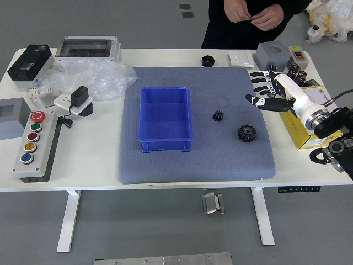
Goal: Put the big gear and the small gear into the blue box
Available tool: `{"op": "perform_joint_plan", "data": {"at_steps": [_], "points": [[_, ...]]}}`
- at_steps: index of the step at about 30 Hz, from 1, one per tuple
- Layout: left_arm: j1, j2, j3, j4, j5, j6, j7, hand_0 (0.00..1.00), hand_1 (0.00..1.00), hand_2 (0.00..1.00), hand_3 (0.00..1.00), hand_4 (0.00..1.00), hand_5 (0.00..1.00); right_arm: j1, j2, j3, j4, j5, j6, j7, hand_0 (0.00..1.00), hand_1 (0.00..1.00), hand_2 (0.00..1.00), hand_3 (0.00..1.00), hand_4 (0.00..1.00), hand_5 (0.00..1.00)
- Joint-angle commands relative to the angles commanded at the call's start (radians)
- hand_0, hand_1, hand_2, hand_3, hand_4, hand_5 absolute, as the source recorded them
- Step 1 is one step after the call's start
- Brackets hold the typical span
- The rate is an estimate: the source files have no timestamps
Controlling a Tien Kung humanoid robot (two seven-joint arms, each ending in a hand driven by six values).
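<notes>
Fingers [272, 104]: R hand [292, 99], spread, nil held – prob. ready for a grasp.
Big gear [246, 133]: on mat [209, 160], 8 o'clock of R hand; likely 1st pick, being nearest.
Small gear [218, 116]: 10 o'clock of big gear, apart – room to grip each.
Blue box [165, 145]: 9 o'clock of small gear, upright for drop-in.
Person's hands [267, 17]: 12 o'clock, beyond bench [94, 154], prob. just watching.
</notes>
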State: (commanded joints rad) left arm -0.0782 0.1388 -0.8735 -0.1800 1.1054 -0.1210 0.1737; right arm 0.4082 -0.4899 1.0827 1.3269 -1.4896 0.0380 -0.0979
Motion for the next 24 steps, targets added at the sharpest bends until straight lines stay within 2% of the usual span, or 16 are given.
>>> {"op": "perform_joint_plan", "data": {"at_steps": [5, 6, 11, 12, 14, 17, 18, 20, 23, 24], "points": [[-0.001, 0.0, 0.0, 0.0, 0.0, 0.0, 0.0, 0.853, 0.823, 0.807, 0.828, 0.674, 0.307, 0.025, -0.012, -0.067, -0.014, -0.156, 0.014, -0.016, 0.711, 0.681, 0.769, 0.786, 0.705, 0.007], [-0.001, 0.0, 0.0, 0.0, 0.0, 0.0, 0.0, 0.853, 0.823, 0.807, 0.828, 0.675, 0.308, 0.031, -0.014, -0.081, -0.019, -0.198, 0.019, -0.019, 0.732, 0.703, 0.821, 0.855, 0.72, 0.023], [-0.002, 0.0, -0.001, 0.0, 0.0, 0.0, -0.001, 0.853, 0.823, 0.807, 0.828, 0.675, 0.308, 0.06, -0.027, -0.143, -0.045, -0.376, 0.054, -0.028, 0.732, 0.703, 0.821, 0.855, 0.72, 0.023], [-0.002, 0.0, -0.001, 0.0, 0.0, 0.0, -0.001, 0.853, 0.823, 0.807, 0.829, 0.675, 0.308, 0.066, -0.028, -0.153, -0.049, -0.412, 0.062, -0.029, 0.759, 0.747, 0.863, 0.902, 0.716, 0.022], [-0.002, 0.0, -0.001, 0.0, 0.0, 0.0, -0.001, 0.853, 0.823, 0.807, 0.829, 0.675, 0.308, 0.075, -0.03, -0.168, -0.056, -0.471, 0.078, -0.032, 0.759, 0.747, 0.863, 0.902, 0.716, 0.022], [-0.001, 0.0, -0.001, 0.0, 0.0, 0.0, -0.001, 0.853, 0.823, 0.807, 0.829, 0.675, 0.308, 0.088, -0.034, -0.189, -0.063, -0.551, 0.102, -0.034, 0.759, 0.747, 0.863, 0.902, 0.716, 0.022], [-0.002, 0.0, -0.001, 0.0, -0.001, 0.0, -0.001, 0.853, 0.823, 0.807, 0.828, 0.675, 0.309, 0.092, -0.035, -0.196, -0.065, -0.574, 0.11, -0.035, 0.789, 0.774, 0.903, 0.936, 0.737, 0.025], [-0.002, 0.0, -0.001, 0.0, -0.001, 0.0, -0.001, 0.853, 0.823, 0.807, 0.828, 0.675, 0.309, 0.099, -0.037, -0.208, -0.069, -0.616, 0.124, -0.038, 0.789, 0.774, 0.903, 0.936, 0.737, 0.025], [-0.002, 0.0, 0.0, 0.0, 0.0, 0.0, -0.001, 0.853, 0.823, 0.807, 0.828, 0.675, 0.309, 0.107, -0.039, -0.226, -0.076, -0.659, 0.142, -0.041, 0.789, 0.774, 0.903, 0.936, 0.737, 0.025], [-0.003, 0.0, 0.0, 0.0, 0.0, 0.0, -0.001, 0.853, 0.823, 0.807, 0.828, 0.675, 0.308, 0.11, -0.04, -0.233, -0.079, -0.667, 0.148, -0.042, 0.805, 0.799, 0.929, 0.963, 0.758, 0.037]]}}
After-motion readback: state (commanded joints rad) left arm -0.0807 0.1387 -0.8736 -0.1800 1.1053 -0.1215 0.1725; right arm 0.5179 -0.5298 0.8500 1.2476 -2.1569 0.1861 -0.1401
